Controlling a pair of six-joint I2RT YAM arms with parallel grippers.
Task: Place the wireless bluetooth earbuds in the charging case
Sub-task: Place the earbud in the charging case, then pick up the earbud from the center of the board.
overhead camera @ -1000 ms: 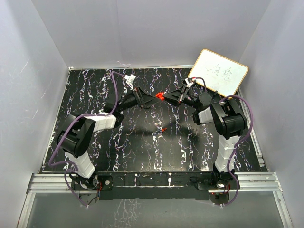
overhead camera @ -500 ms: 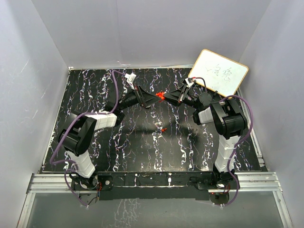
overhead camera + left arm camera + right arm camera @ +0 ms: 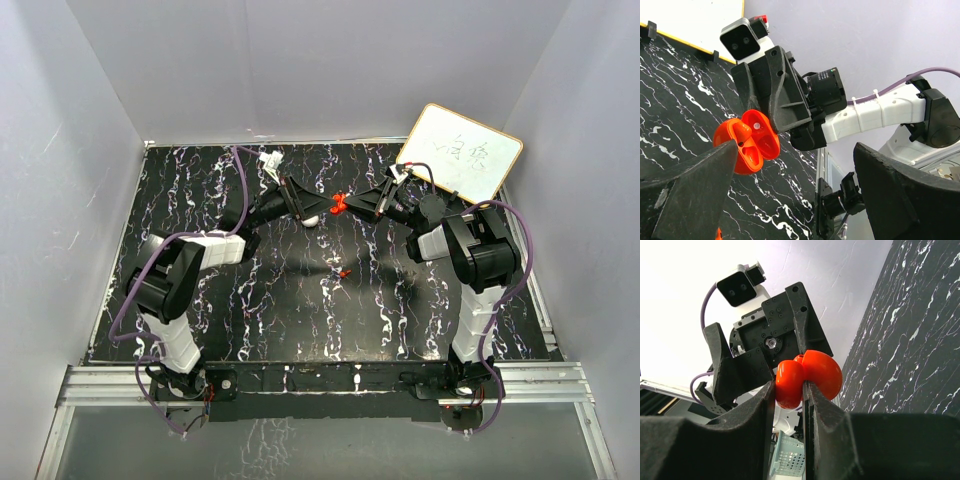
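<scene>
The charging case (image 3: 340, 203) is a red hinged shell, open, held in the air over the far middle of the table. My right gripper (image 3: 347, 204) is shut on it; in the right wrist view the case (image 3: 810, 375) sits pinched between the fingers (image 3: 760, 410). In the left wrist view the open case (image 3: 752, 145) faces me, and a red earbud (image 3: 738, 131) seems to sit in one well. My left gripper (image 3: 316, 210) is open and empty just left of the case. Another earbud (image 3: 343, 271) lies on the table below; its edge shows in the left wrist view (image 3: 718, 233).
A white board with a wooden frame (image 3: 462, 152) leans at the back right corner. Grey walls close in the black marbled table (image 3: 250, 310) on three sides. The metal rail (image 3: 320, 385) with the arm bases runs along the near edge.
My left arm has shifted slightly, its gripper staying beside the case. The right gripper and case have barely moved. The earbud on the table has not moved.
</scene>
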